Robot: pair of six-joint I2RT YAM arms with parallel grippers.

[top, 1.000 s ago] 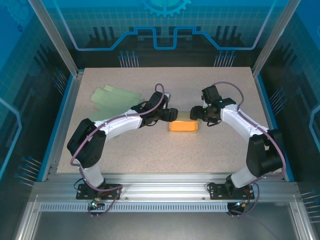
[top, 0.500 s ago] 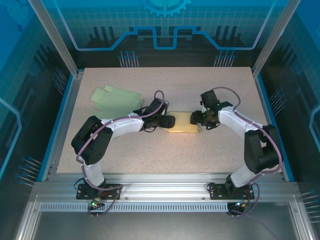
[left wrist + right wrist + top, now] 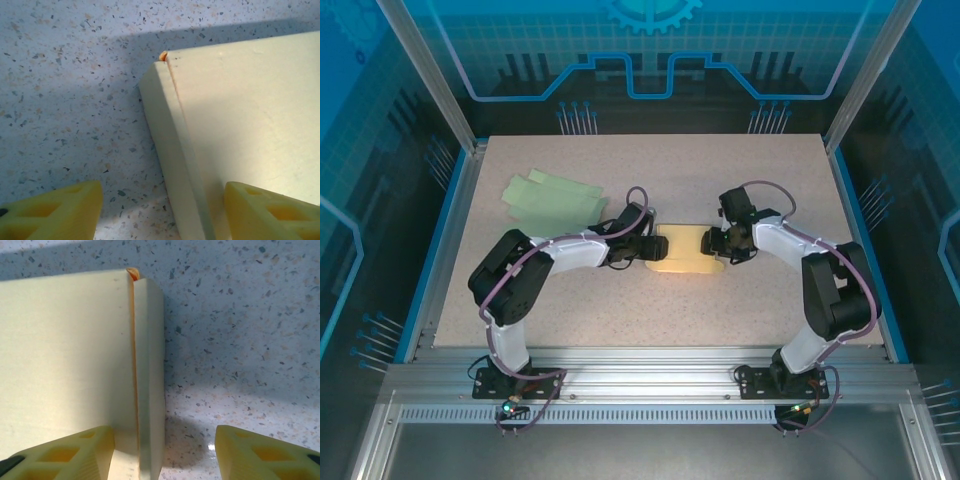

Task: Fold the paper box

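Currently the paper box [image 3: 688, 250] lies flat near the middle of the table [image 3: 720, 170], pale yellow, long axis running left to right. Left gripper [image 3: 658, 247] is low at the box's left end; right gripper [image 3: 713, 242] is low at its right end, the two arms facing each other across it. Left wrist view: the jaws stand apart, one yellow fingertip [image 3: 272, 210] over the box's top face, the other [image 3: 55, 210] over bare speckled table, with the box's folded end wall between them and a clear gap on the table side. Right wrist view: same arrangement mirrored, one fingertip [image 3: 60, 452] at the top face just beside the end wall, the other [image 3: 265, 450] well off over the table; jaws parted, not clamped on the wall. A thin orange line shows along the fold seam at the far corner of each end. A few pale green sheets [image 3: 555, 197] lie overlapping at the far left of the table, well apart from the box.
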